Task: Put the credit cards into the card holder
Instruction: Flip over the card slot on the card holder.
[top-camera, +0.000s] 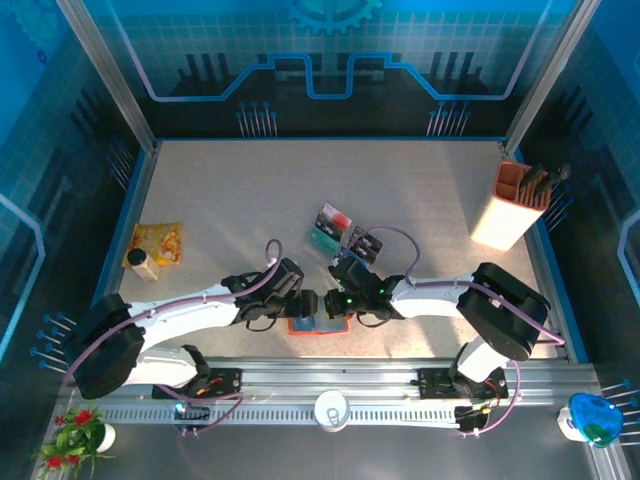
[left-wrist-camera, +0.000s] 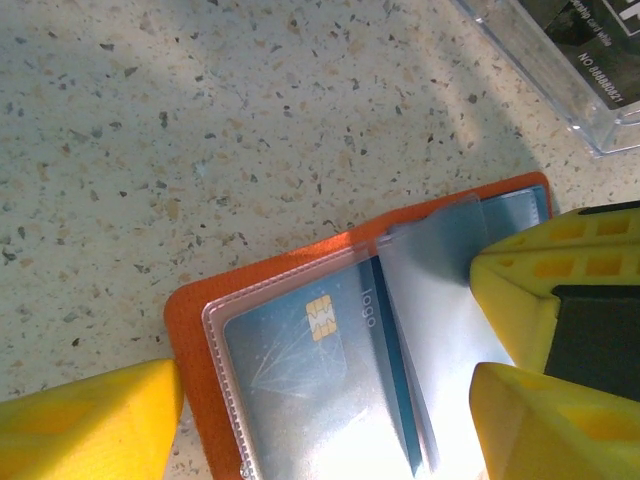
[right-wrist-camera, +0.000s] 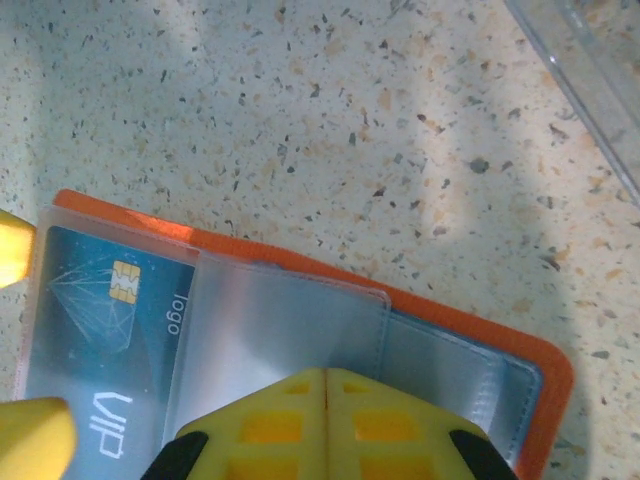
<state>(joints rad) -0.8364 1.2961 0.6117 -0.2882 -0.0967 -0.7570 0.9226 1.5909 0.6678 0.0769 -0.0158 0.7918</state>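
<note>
Orange-red card holder (left-wrist-camera: 192, 335): laid open and flat on the speckled bench (top-camera: 250, 190), near the front edge, between the two arms. Clear sleeves are fitted inside, and a grey-blue pocket (right-wrist-camera: 455, 370) is seen at one end.

Blue card (left-wrist-camera: 300, 365): gold chip and the word "logo" on its face. It is lodged inside one clear sleeve of the card holder.

Left claw (left-wrist-camera: 330, 400): spread wide, with one yellow finger just outside the edge of the card holder and the other over its clear sleeves. Whether the fingers touch the card holder cannot be told.

Right claw (right-wrist-camera: 325, 385): closed, with its tips pressed together. It is set against a loose sleeve leaf (left-wrist-camera: 440, 300) beside the blue card, and the leaf is curled up toward the tips. Whether the leaf is pinched cannot be told.

Clear tray (left-wrist-camera: 540, 85): placed just beyond the card holder and apart from it. Other credit cards (top-camera: 327, 228) are stored in it, black and teal among them.

Pen box (top-camera: 515, 205): stood upright at the far right of the bench.

Yellow packet (top-camera: 155, 243): laid at the left edge of the bench.
</note>
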